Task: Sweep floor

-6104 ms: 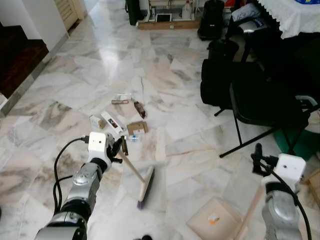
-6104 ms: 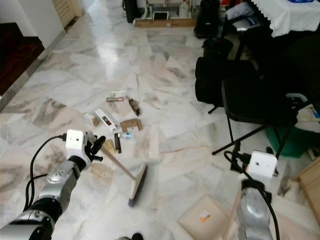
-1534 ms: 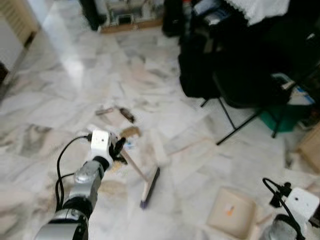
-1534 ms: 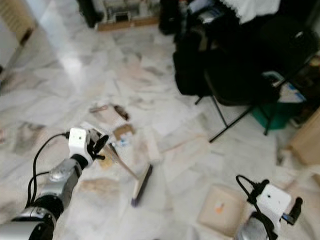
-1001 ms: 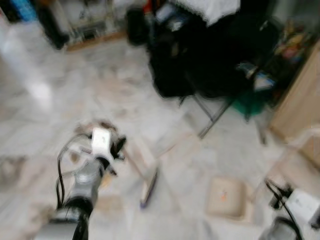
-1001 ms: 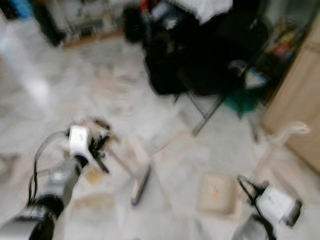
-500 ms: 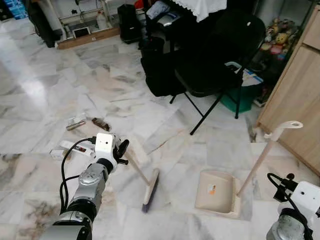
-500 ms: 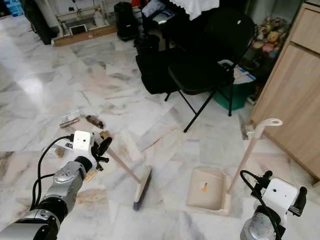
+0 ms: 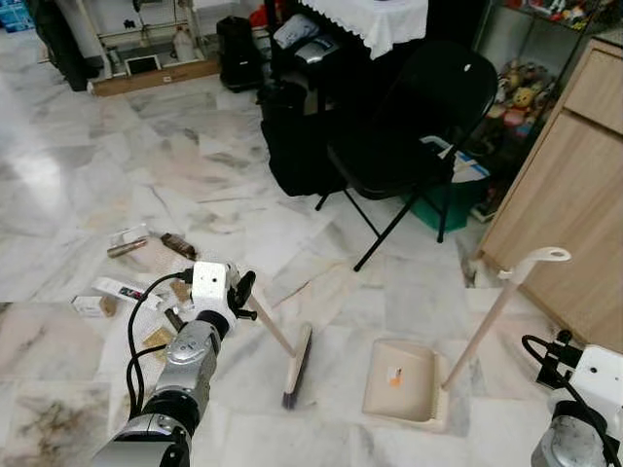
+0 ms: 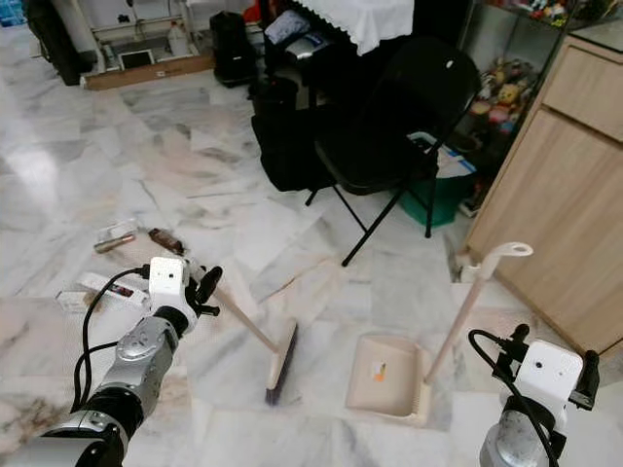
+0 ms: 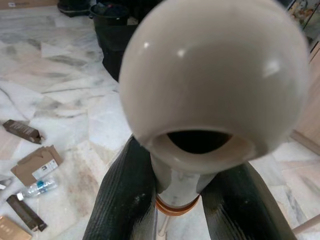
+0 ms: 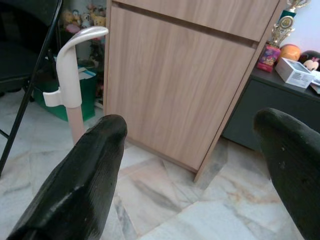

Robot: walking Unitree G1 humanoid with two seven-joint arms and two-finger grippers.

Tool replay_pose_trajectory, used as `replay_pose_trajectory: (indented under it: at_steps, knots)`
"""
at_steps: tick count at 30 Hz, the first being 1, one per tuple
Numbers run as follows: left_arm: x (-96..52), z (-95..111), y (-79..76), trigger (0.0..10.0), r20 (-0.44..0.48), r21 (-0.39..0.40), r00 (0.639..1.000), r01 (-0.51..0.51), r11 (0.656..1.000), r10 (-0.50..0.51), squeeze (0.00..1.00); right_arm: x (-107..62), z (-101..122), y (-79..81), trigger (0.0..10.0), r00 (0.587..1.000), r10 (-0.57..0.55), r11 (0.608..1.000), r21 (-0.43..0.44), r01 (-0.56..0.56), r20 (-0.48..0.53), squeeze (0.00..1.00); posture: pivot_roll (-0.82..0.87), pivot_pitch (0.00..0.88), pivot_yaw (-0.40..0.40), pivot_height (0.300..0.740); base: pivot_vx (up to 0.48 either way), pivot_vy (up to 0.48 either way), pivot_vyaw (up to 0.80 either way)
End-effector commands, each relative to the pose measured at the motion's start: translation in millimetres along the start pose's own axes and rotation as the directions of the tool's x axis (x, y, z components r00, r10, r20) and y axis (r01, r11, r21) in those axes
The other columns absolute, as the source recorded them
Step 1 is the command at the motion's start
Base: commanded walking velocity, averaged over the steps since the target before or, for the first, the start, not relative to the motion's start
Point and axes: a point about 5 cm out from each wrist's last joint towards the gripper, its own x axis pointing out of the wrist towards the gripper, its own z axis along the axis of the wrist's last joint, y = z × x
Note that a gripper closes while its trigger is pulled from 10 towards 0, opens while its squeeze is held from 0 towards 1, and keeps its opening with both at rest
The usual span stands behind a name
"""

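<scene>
Left pincer (image 9: 241,292) pinching the top of the long cream-handled broom (image 9: 275,336), brush end down on the white marble floor (image 9: 341,292). Beside the brush, a flat beige plastic dustpan (image 9: 401,381) with a tall stick. Right pincer (image 12: 190,165) spread wide, near the wooden cupboard (image 12: 190,75).

Bright, even daylight; glare on the marble floor (image 9: 39,175) far left; head views sharp.

Glossy marble floor (image 9: 88,146), black folding chair (image 9: 419,126), light wooden cabinet (image 9: 574,185).
</scene>
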Motion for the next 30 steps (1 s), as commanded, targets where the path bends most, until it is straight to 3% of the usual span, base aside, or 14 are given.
replay_pose_trajectory:
  at_steps: [1, 9, 14, 20, 30]
  knots:
    - [-2.3, 2, 5.9, 10.0, 0.031, 0.011, 0.999, -0.026, 1.000, 0.026, 0.00, -0.9, -1, 2.6, 10.0, 1.000, 0.007, 1.000, 0.012, -0.007, -0.014, 0.00, -0.01, 0.000, 0.000, 0.740, 0.000, 0.000, 0.00]
    - [-2.9, 4, 9.8, 10.0, 0.034, 0.034, 0.999, -0.033, 0.999, 0.032, 0.00, -6.3, -6, 10.0, 10.0, 0.999, 0.027, 0.999, 0.036, -0.026, -0.035, 0.00, -0.01, 0.000, 0.003, 0.740, 0.000, 0.000, 0.00]
    - [-3.5, 3, 11.0, 10.0, 0.029, 0.043, 0.999, -0.030, 0.999, 0.029, 0.00, -8.8, -7, 10.7, 10.0, 0.998, 0.032, 0.998, 0.055, -0.030, -0.045, 0.00, -0.02, 0.000, 0.007, 0.740, 0.343, 0.000, 0.00]
    - [-2.4, 5, 11.1, 10.0, 0.031, 0.040, 0.999, -0.030, 0.999, 0.028, 0.00, -9.3, -6, 11.9, 10.0, 0.998, 0.046, 0.997, 0.063, -0.044, -0.033, 0.00, -0.01, 0.000, 0.007, 0.740, 0.366, 0.000, -0.74]
    - [-3.5, 7, 16.8, 10.0, 0.039, 0.041, 0.998, -0.049, 0.998, 0.047, 0.00, -7.2, 0, 23.5, 10.0, 0.995, 0.099, 0.992, 0.077, -0.097, -0.017, 0.00, -0.01, 0.050, 0.006, 0.740, 0.346, 0.000, 0.00]
